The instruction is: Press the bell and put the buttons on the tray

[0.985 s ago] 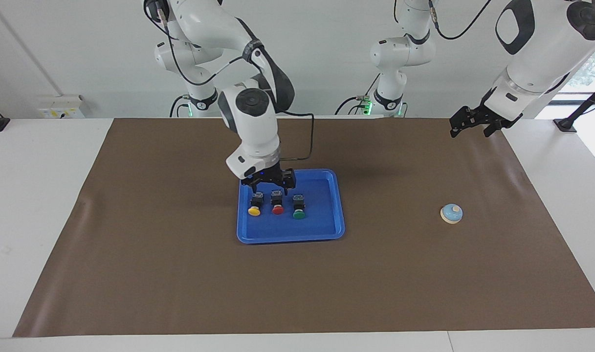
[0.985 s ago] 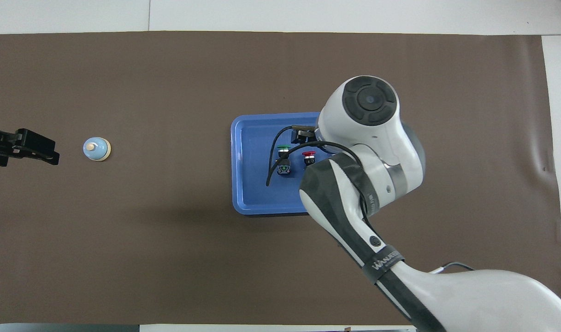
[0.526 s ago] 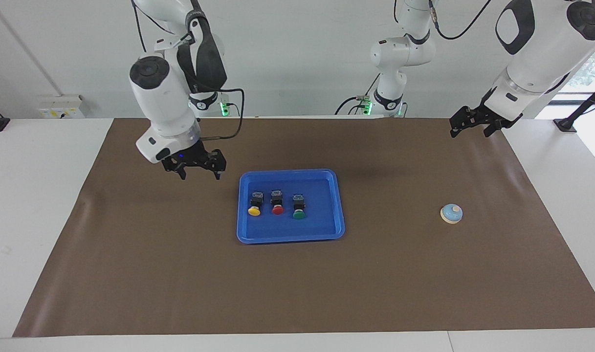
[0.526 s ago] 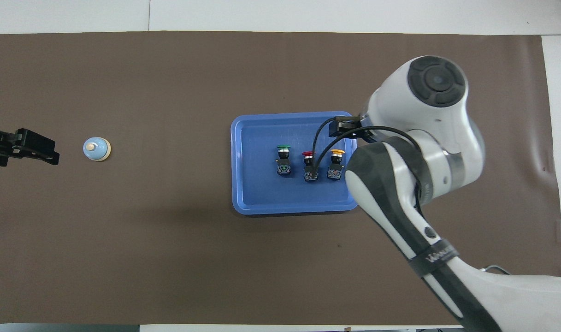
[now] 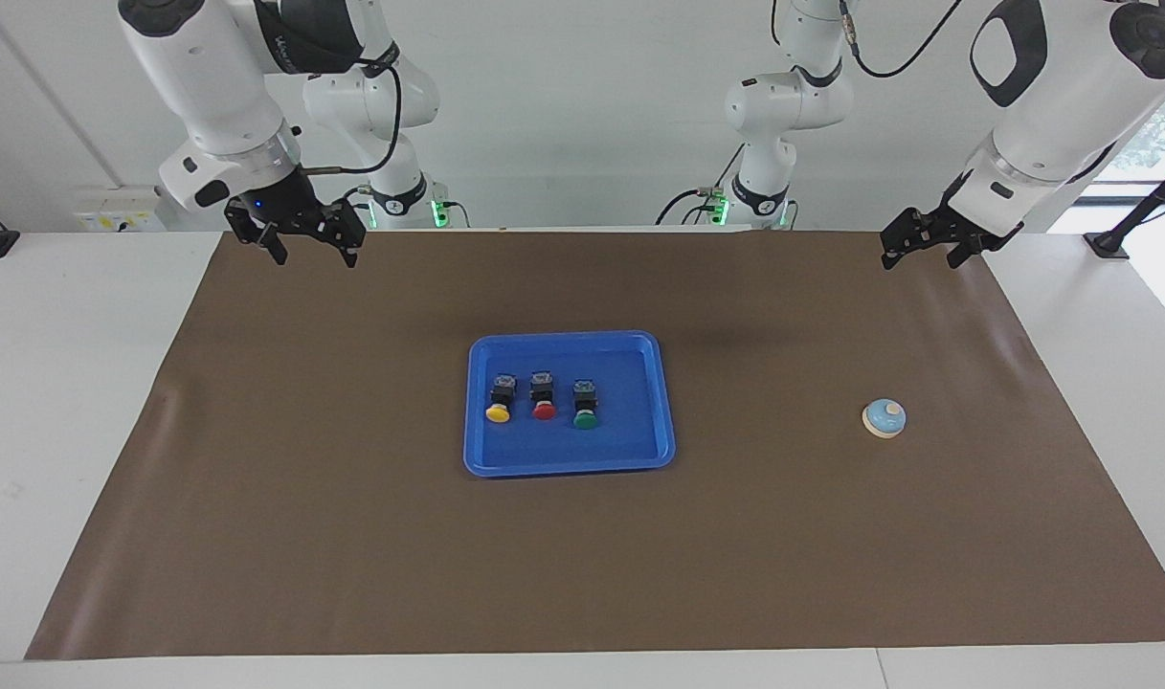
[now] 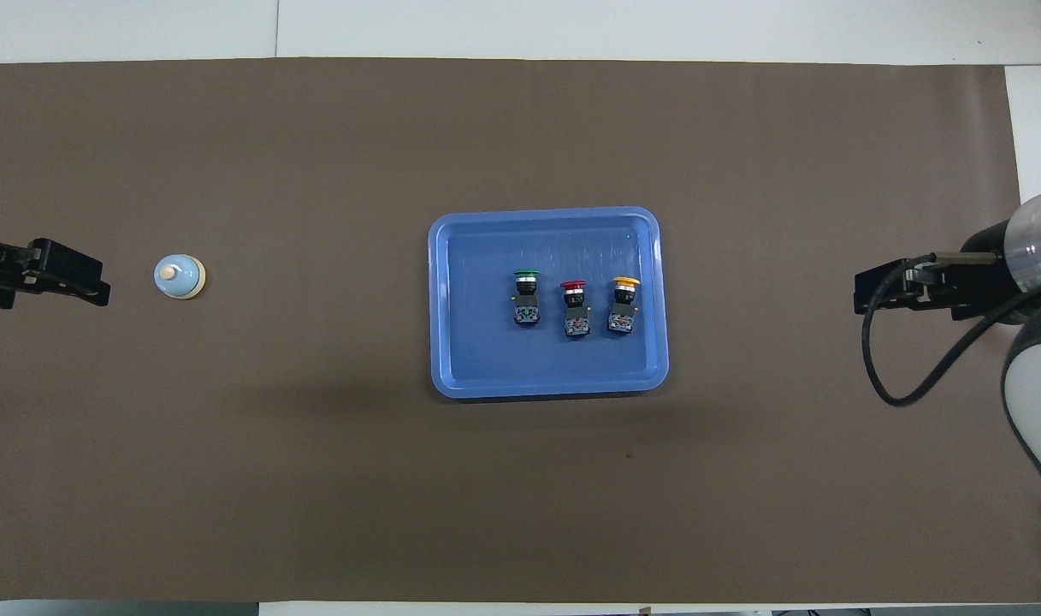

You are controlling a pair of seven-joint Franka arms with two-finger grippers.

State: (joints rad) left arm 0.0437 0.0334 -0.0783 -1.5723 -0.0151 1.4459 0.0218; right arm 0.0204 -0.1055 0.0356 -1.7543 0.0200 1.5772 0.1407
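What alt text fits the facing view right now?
Yellow button, red button and green button lie side by side in the blue tray. The bell sits apart toward the left arm's end; both open grippers, right and left, hang empty.

Three buttons [image 5: 542,398], one tray [image 5: 568,465], one bell [image 5: 884,418]

**Right pincer withdrawn from the tray**

The right pincer [image 5: 309,239], a second ago low over the blue tray [image 5: 659,402] above the yellow button [image 5: 497,412] and red button [image 5: 544,410], has been raised and carried to the brown mat's [image 5: 352,536] edge at the right arm's end of the desk, jaws empty and apart.
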